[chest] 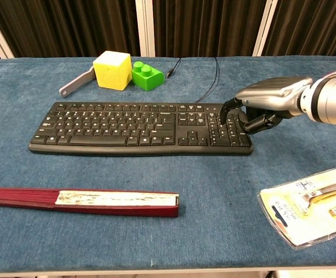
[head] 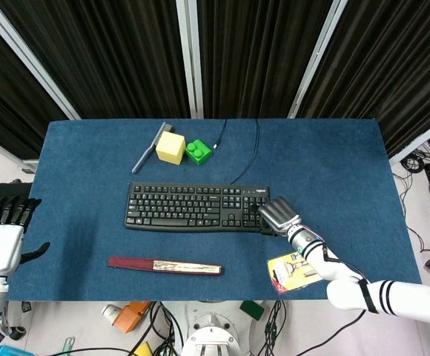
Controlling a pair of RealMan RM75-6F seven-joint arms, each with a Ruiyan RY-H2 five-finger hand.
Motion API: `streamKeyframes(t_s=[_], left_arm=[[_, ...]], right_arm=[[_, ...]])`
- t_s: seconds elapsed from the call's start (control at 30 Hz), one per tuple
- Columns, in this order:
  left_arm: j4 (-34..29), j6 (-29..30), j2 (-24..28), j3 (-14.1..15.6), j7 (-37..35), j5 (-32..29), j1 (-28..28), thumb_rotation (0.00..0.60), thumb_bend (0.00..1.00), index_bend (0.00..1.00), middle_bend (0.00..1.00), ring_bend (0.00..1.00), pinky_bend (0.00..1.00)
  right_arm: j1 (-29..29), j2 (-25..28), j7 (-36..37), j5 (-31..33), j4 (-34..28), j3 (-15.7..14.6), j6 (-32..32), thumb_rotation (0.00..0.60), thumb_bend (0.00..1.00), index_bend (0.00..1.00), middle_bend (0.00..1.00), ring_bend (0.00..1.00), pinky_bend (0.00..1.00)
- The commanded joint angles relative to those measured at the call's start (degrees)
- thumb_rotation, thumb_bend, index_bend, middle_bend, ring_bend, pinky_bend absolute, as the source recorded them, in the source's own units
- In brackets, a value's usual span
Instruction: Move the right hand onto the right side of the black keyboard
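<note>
Head view shows the black keyboard point(head: 198, 208) lying lengthwise across the middle of the blue surface point(head: 81, 170), with its cable running off toward 12 o'clock. The right hand point(head: 277, 215) sits at the keyboard's 3 o'clock end, its silver back up and its dark fingers curled downward over the number pad; nothing is held in it. From the chest view the same right hand point(chest: 265, 101) hangs over the right edge of the keyboard point(chest: 139, 128), fingers point(chest: 223, 110) bent down onto or just above the number-pad keys; whether they actually touch cannot be told. The left hand point(head: 4, 237) is well apart at the 9 o'clock edge, off the side of the surface, fingers apart and pointing up, gripping nothing. At 12 o'clock from the keyboard stand a yellow cube point(head: 170, 147) and a green block point(head: 198, 151) just beside each other, with a grey brush point(head: 150, 147) lying tilted against the cube's 9 o'clock side. At 6 o'clock from the keyboard lies a long dark-red folded fan point(head: 164, 265), parallel to it. A packaged razor point(head: 295, 272) on a yellow card lies at about 5 o'clock from the keyboard, partly under the right forearm in the head view and clear of it in the chest view point(chest: 310, 205).
</note>
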Motion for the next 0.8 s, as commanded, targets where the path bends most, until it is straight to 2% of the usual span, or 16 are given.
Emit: streamKeyframes(t_s=[0.03, 0.33, 0.5, 0.63, 0.7, 0.77, 0.8], left_arm=[[0.1, 0.0, -0.1, 0.1, -0.1, -0.1, 0.1, 0.600, 0.16, 0.14, 0.14, 0.08, 0.00], [0.7, 0.0, -0.3, 0.1, -0.4, -0.3, 0.2, 0.600, 0.16, 0.14, 0.14, 0.08, 0.00], [0.6, 0.3, -0.2, 0.0, -0.5, -0.1, 0.3, 0.600, 0.16, 0.14, 0.14, 0.08, 0.00], [0.5, 0.6, 0.0, -0.1, -0.7, 0.0, 0.3, 0.600, 0.16, 0.14, 0.14, 0.08, 0.00], [0.5, 0.6, 0.0, -0.1, -0.8, 0.0, 0.3, 0.600, 0.16, 0.14, 0.14, 0.08, 0.00], [0.5, 0.6, 0.0, -0.2, -1.0, 0.1, 0.2, 0.600, 0.16, 0.14, 0.14, 0.08, 0.00], [0.5, 0.6, -0.1, -0.2, -1.0, 0.1, 0.2, 0.600, 0.16, 0.14, 0.14, 0.08, 0.00]], right_arm=[[0.6, -0.5, -0.2, 0.7, 0.6, -0.6, -0.1, 0.291, 1.00, 0.30, 0.94, 1.00, 1.00], [1.9, -0.8, 0.0, 1.8, 0.7, -1.9, 1.1, 0.289, 1.00, 0.30, 0.95, 1.00, 1.00], [0.4, 2.6, 1.8, -1.0, -2.9, -1.5, 5.3, 0.290, 1.00, 0.30, 0.95, 1.00, 1.00], [-3.0, 7.2, 3.4, -4.9, -7.1, -1.6, 12.0, 0.289, 1.00, 0.26, 0.95, 1.00, 1.00], [-5.8, 10.2, 4.7, -7.2, -9.2, -2.1, 16.5, 0.288, 0.95, 0.22, 0.93, 0.98, 0.98], [-9.4, 12.6, 5.9, -10.1, -10.3, -2.8, 22.2, 0.279, 0.77, 0.16, 0.82, 0.86, 0.89], [-11.1, 13.3, 6.4, -11.3, -10.5, -3.2, 24.8, 0.278, 0.66, 0.13, 0.72, 0.76, 0.81]])
